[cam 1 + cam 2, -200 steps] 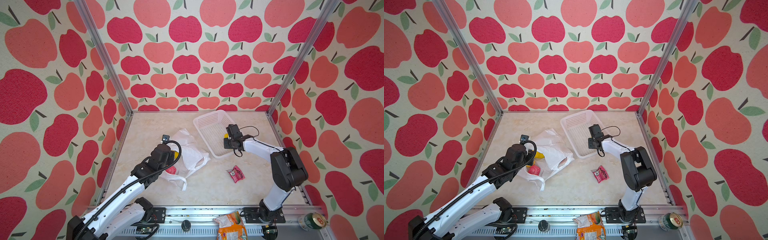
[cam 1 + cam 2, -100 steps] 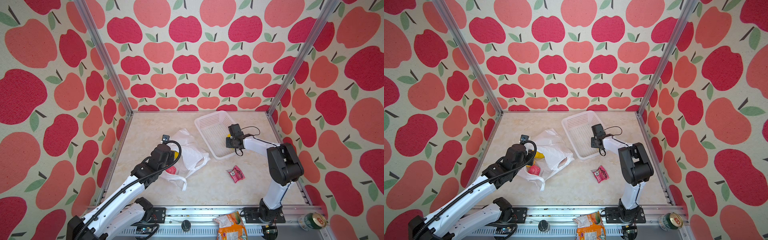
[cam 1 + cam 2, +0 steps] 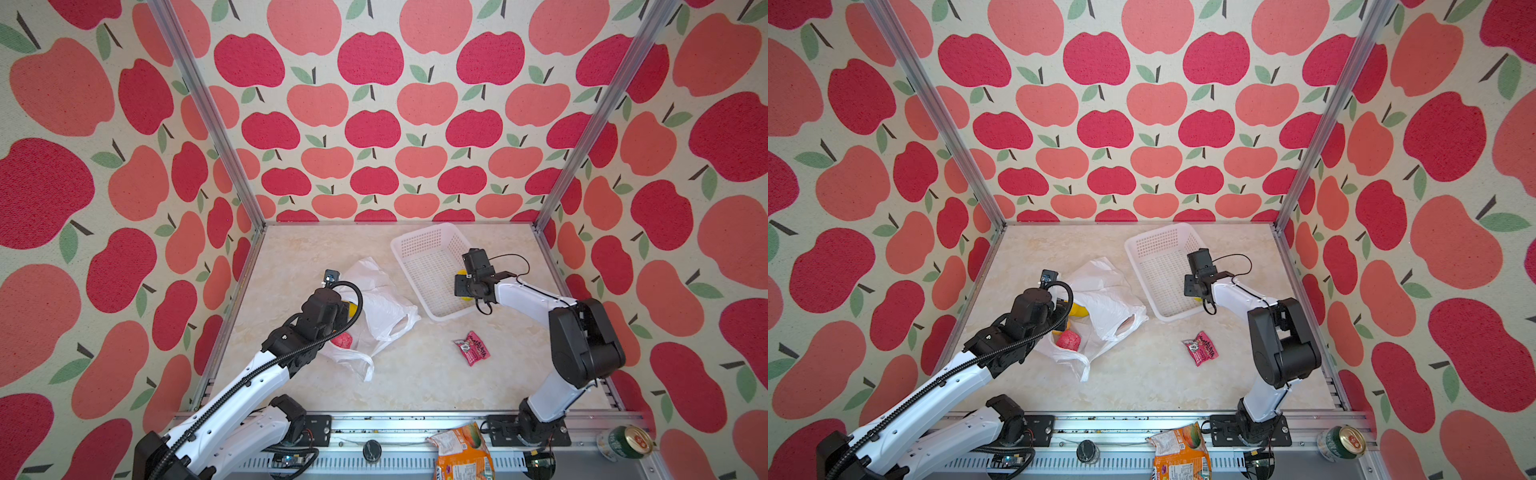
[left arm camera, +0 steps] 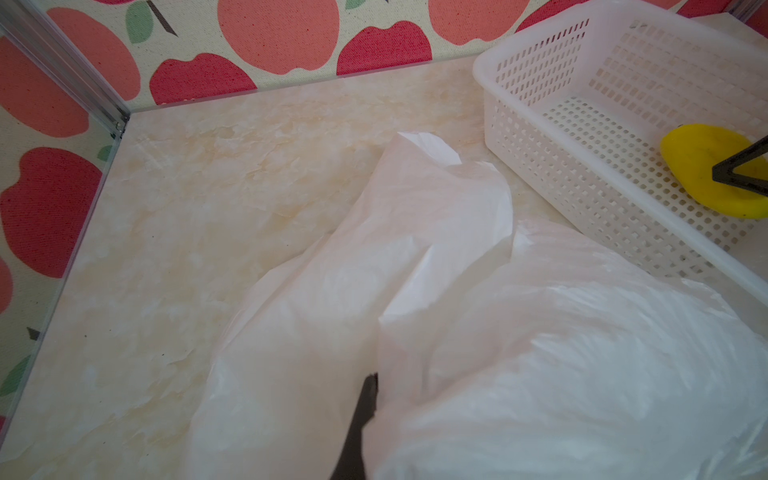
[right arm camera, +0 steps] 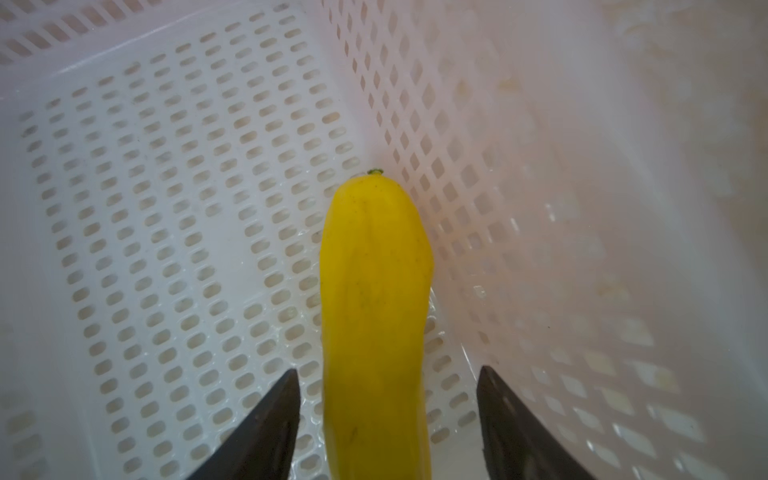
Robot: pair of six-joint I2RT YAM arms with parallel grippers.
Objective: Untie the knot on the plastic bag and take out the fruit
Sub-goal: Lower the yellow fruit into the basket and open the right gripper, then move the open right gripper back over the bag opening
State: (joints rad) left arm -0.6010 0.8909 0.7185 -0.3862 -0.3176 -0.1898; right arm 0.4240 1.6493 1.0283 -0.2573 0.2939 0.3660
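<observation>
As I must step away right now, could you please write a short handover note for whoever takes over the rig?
Left pincer: shut on the plastic bag near its mouth.
Right pincer: open, jaws either side of the yellow fruit lying in the white basket.
Done: handles lie apart, no knot visible; one fruit out.
Left: red fruit and second yellow fruit sit in the bag's mouth; take them out.

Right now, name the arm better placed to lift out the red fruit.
Right, probably: the right hand is open, clear of the yellow fruit in the basket; the left hand is shut on the plastic bag holding the red fruit.
</observation>
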